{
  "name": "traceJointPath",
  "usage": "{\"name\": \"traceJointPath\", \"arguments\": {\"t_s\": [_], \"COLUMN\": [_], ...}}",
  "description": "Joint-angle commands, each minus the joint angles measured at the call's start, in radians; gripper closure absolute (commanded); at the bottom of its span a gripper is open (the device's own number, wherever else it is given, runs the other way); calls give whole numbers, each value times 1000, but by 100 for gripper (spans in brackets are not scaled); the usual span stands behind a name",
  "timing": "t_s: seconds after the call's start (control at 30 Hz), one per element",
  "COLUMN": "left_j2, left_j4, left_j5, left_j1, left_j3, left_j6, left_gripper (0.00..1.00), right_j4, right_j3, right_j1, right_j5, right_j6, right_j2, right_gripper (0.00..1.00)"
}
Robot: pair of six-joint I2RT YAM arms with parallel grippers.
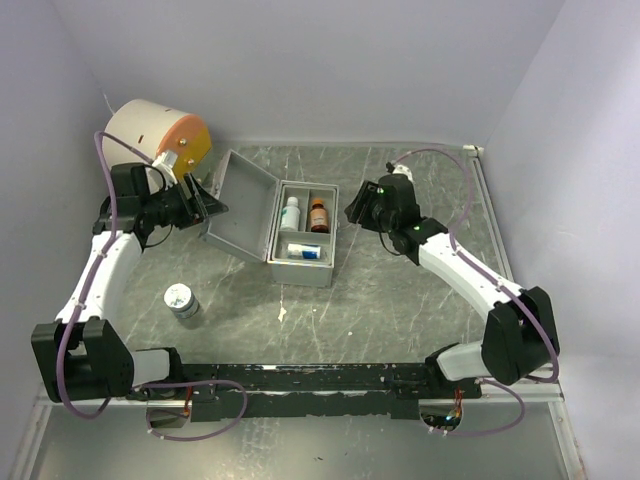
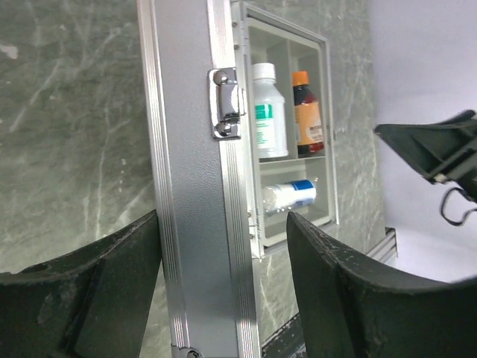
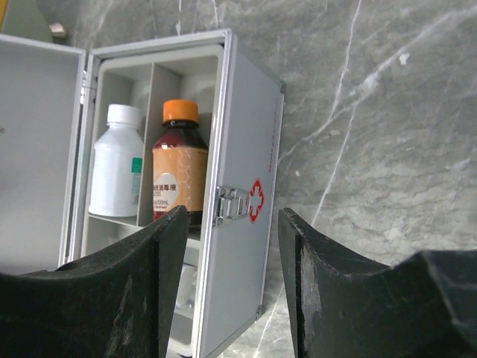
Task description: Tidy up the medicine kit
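Lid point(image 2: 190, 149) between spread left end effector point(image 2: 222, 231) | right end effector point(image 3: 232, 224) spread, near kit point(image 3: 240, 134)

1. We are seeing the lying bottle point(image 2: 289, 197) in full; the lid point(image 2: 190, 224) is not covering its end.
2. We are losing the bottom of the case point(image 3: 242, 134) behind fingers point(image 3: 134, 298) of the right gripper point(image 3: 232, 215).
3. We are failing to read the brown bottle point(image 3: 179, 179) label: too small.
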Motion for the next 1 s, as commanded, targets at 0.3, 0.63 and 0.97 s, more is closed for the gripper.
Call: {"name": "traceJointPath", "arguments": {"t_s": [0.3,0.63,0.97], "left_j2": [-8,2,26], "left_j4": [30,146,274], "left_j5": [221,202,248], "left_j1": [-70,-252,-333], "left_j3": [80,71,81], "left_j6": [1,-87,-194], "left_gripper": [19,18,16], "right_j4": [159,213,274], "right_j3": [-61,-95,-142], "right_j1": [-13,-16,-31], "right_j5": [-207,-240,-305], "right_j6": [51,101,144], "right_j2": [104,121,74], "right_gripper": [44,44,45]}}
